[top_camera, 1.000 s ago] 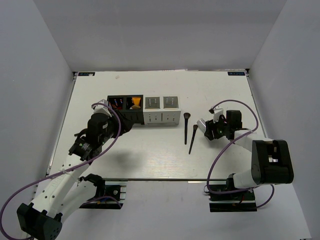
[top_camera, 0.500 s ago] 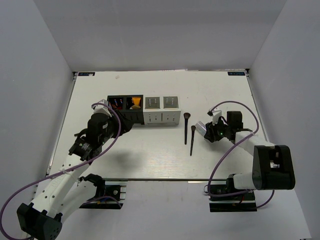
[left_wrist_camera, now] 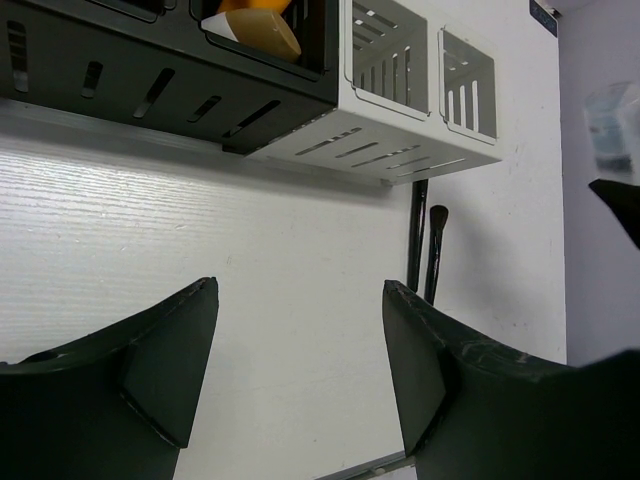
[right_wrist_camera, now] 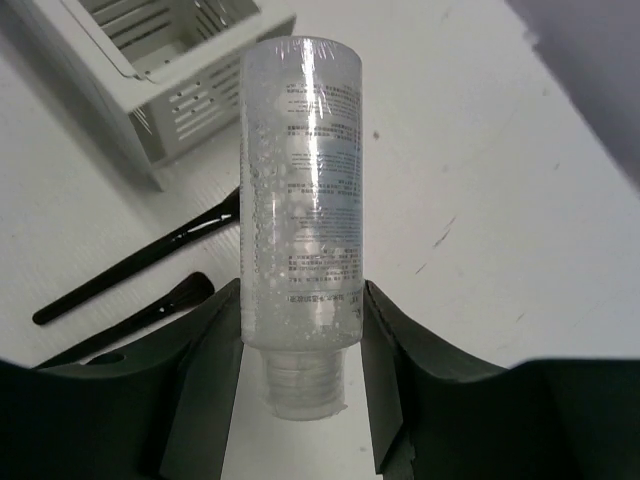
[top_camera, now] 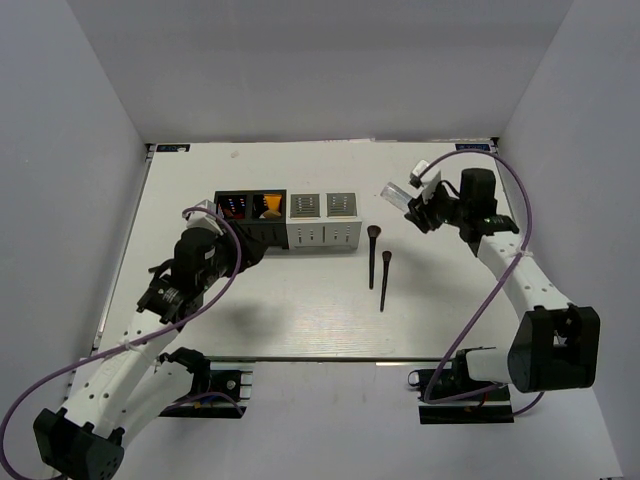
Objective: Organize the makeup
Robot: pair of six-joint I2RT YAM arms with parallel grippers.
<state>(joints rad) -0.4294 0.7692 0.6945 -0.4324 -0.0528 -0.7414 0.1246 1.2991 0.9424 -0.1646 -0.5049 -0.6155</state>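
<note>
Clear bottle point(left_wrist_camera: 610, 125) blurred, orange tube point(left_wrist_camera: 264, 30) cropped at top edge

left claw point(left_wrist_camera: 298, 300) high, jaws spread | right claw point(right_wrist_camera: 302, 300) high, jaws clamped

A row of boxes point(top_camera: 325, 238) blocks the middle. Two brushes point(top_camera: 371, 260) lie just beside it, on the right. Open table point(top_camera: 320, 312) lies in front.

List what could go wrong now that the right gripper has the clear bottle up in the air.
1. The clear bottle looks smooth and is pinched only near its cap end by the right gripper; it could slip or pivot.
2. The white organizer has narrow compartments; the bottle may catch a rim and shove the box.
3. The two black brushes lie loose beside that box; a low pass could knock them.
</note>
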